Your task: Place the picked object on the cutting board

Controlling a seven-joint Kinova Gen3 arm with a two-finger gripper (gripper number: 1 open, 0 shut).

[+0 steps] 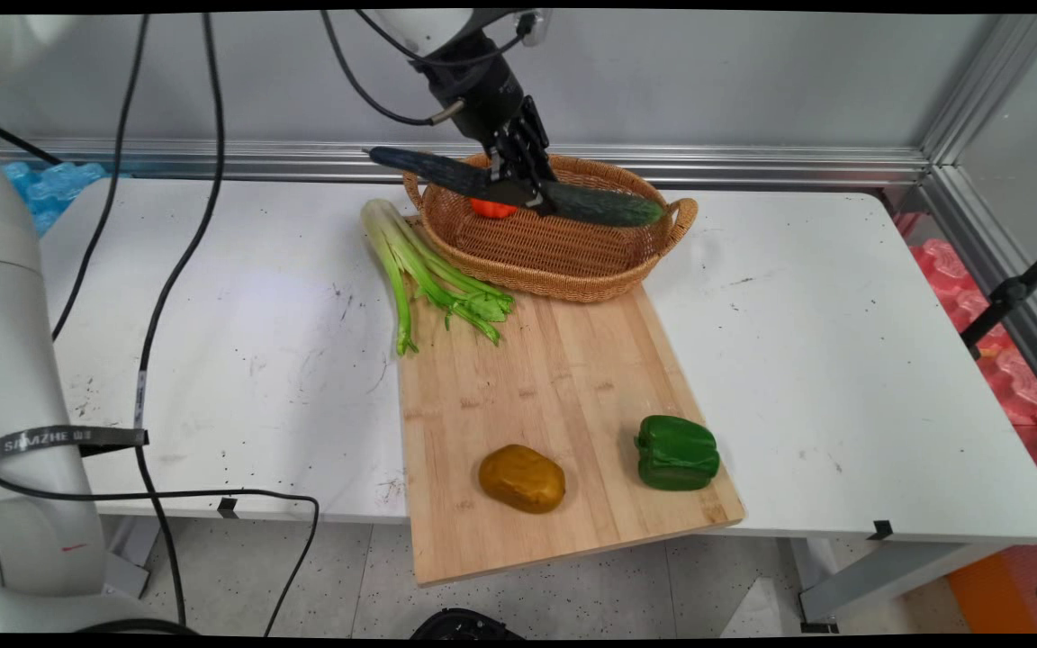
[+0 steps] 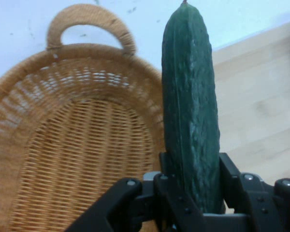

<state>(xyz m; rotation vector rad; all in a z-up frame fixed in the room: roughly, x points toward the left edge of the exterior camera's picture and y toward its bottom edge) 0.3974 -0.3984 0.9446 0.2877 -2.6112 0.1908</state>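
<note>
My gripper [image 1: 520, 187] is shut on a long dark green cucumber [image 1: 604, 204], gripping it near its middle and holding it level above the wicker basket [image 1: 554, 261]. In the hand view the cucumber [image 2: 191, 111] stands up between my fingers [image 2: 171, 166], with the basket [image 2: 82, 154] below and to its left. A small orange-red thing [image 1: 491, 209] lies in the basket under the gripper.
A wooden cutting board [image 1: 563, 396] lies in front of the basket, carrying a brown potato [image 1: 522, 478] and a green bell pepper [image 1: 677, 453]. Celery stalks [image 1: 424, 270] lie across the board's far left corner. Black cables [image 1: 158, 306] hang at the left.
</note>
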